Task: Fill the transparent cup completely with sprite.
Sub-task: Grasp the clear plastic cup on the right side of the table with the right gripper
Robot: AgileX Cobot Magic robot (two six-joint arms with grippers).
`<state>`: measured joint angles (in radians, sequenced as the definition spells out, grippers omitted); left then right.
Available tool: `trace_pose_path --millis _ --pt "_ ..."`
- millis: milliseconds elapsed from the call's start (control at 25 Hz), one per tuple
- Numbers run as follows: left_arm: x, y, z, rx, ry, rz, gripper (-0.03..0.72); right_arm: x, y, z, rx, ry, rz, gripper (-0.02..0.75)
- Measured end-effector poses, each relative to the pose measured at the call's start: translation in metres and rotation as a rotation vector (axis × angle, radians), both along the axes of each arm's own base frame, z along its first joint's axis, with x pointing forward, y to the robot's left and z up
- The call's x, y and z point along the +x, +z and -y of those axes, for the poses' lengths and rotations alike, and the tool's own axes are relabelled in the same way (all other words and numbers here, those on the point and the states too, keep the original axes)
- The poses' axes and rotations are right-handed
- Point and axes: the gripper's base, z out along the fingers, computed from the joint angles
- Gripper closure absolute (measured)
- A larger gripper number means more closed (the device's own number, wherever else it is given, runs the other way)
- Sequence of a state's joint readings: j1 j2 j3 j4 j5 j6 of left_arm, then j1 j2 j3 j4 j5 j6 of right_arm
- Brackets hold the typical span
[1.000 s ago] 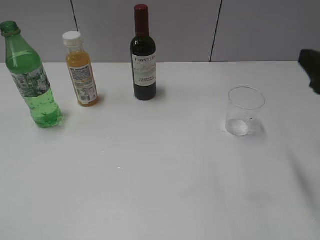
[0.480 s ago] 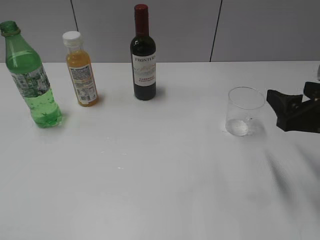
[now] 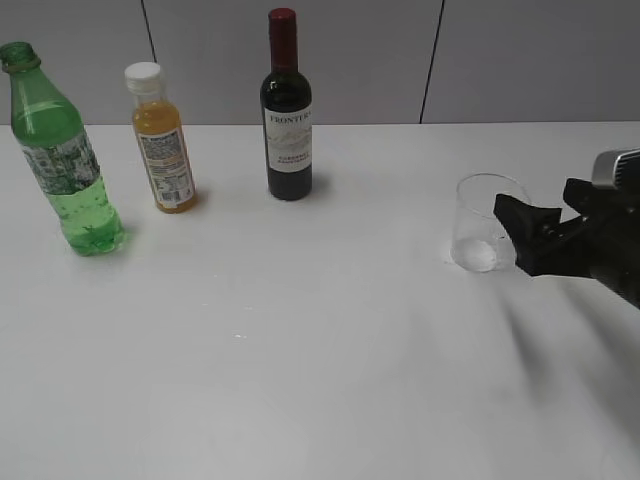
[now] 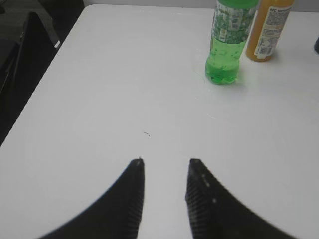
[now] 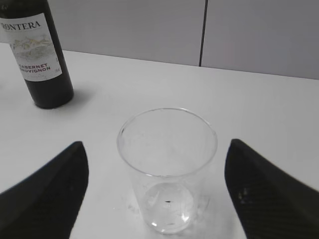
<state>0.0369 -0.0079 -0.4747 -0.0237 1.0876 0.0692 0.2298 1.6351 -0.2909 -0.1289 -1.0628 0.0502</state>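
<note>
Right gripper [image 5: 154,194] spread wide, flanking empty cup [image 5: 167,169] on tabletop [image 5: 279,109], not touching. Cup looks light, thin, slippery; I'd grip mid-wall gently. Sprite bottle [image 3: 60,160] far left.

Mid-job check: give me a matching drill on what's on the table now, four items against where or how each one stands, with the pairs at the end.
Items:
1. transparent cup
2. sprite bottle
3. orange juice bottle
4. wine bottle

States:
A. white cap on, standing between the green bottle and the dark one
B. empty, upright, with the right tool open beside it
C. red foil top, at the back near the wall
D. green cap on, far left, partly full of clear liquid

Pairs: 1-B, 2-D, 3-A, 4-C
</note>
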Motion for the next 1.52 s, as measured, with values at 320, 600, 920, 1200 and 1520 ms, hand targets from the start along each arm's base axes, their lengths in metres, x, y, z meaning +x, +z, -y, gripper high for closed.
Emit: trace_pose_path --millis 320,600,920,1200,1520 --pt "0.0 0.0 0.0 0.0 0.0 0.0 0.451 0.004 -0.017 -0.001 0.025 0.0 -0.012 0.083" --pt "0.0 0.0 0.0 0.0 0.0 0.0 0.451 0.004 -0.02 -0.003 0.023 0.014 -0.019 0.086" --pt "0.0 0.0 0.0 0.0 0.0 0.0 0.451 0.004 -0.037 -0.003 -0.045 0.03 -0.047 0.064" --pt "0.0 0.0 0.0 0.0 0.0 0.0 0.451 0.003 -0.06 -0.003 -0.07 0.033 -0.133 0.062" --pt "0.0 0.0 0.0 0.0 0.0 0.0 0.451 0.022 -0.054 -0.004 -0.053 -0.007 -0.075 0.062"
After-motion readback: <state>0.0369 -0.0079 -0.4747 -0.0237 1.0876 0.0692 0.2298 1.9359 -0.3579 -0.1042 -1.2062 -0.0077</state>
